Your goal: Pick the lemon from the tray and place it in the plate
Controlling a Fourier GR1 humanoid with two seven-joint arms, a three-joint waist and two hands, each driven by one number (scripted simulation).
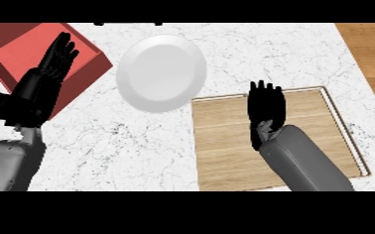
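**Inspector:** State the position of the right hand [265,104].

**Assistant:** It sits over the wooden tray [219,144], near the tray's far rim, back of the hand toward the camera. The fingers point away and look fairly straight, but what they do underneath is hidden, so I cannot tell whether it is open or closed on anything.

**Inspector:** And the lemon?

**Assistant:** Not visible anywhere. The bare part of the tray shows only wood grain. If the lemon is on the tray, it would be under the right hand or its forearm (a judgement, not an observation).

**Inspector:** The plate [161,73]?

**Assistant:** White, round, on the marble counter [132,144] just beyond the tray's far-left corner. Nothing lies in it.

**Inspector:** Left hand [55,62]?

**Assistant:** Open, fingers straight and up, resting at the view's left over the red box [84,79]. It plays no part.

**Inspector:** Which step, then?

**Assistant:** I judge it the pick, at the tray; the placing is not yet done.

**Inspector:** Next move?

**Assistant:** Once the lemon is secured, lift clear of the tray's raised rim, travel left and away toward the plate, and set down near its middle, since a round fruit could roll off a shallow dish.
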